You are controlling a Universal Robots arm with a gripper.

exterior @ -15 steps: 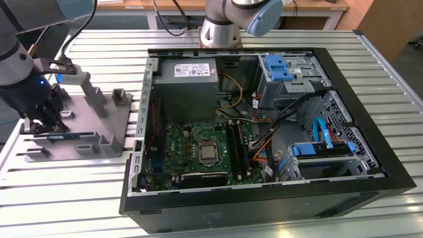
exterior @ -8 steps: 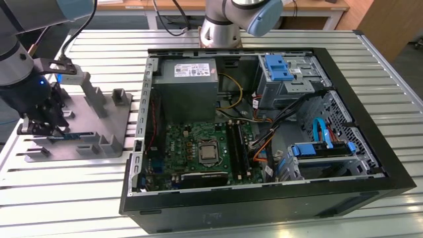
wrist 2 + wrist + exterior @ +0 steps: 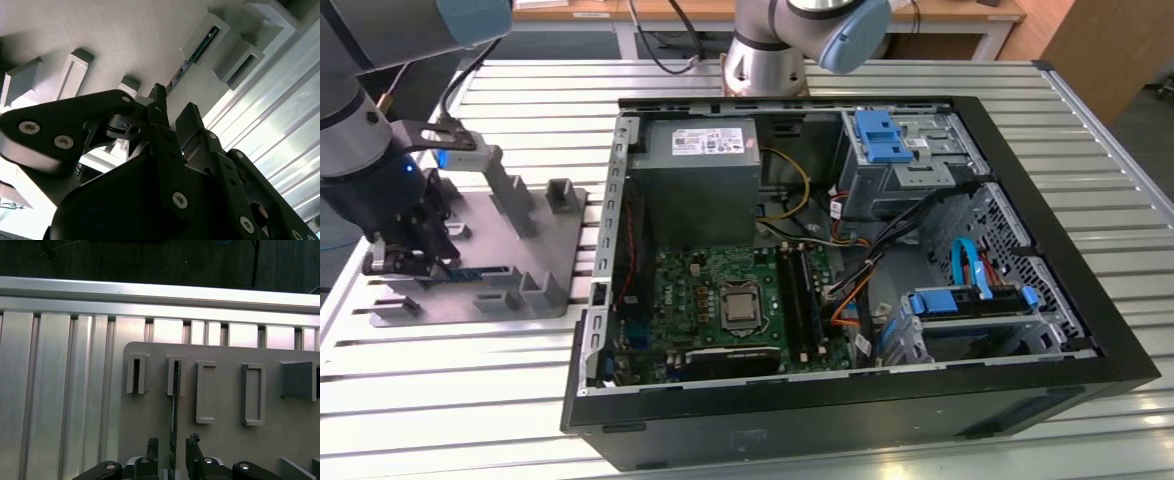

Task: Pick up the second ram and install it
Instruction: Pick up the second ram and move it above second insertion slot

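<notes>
The second ram, standing edgewise in slots of the grey fixture plate on the counter, is being straddled by the open, empty pincer. Judged light, stiff and fragile, it is being presented for gripping across its flat faces.

Desk: ribbed bare-metal slats, bright and semi-glossy. Fixture plate, at 9 o'clock of the computer case in the exterior view: matt grey, finely grained; the case has a smooth black shell and a dull sheet-metal lining. Fingers: matt black with shiny screw heads.
</notes>
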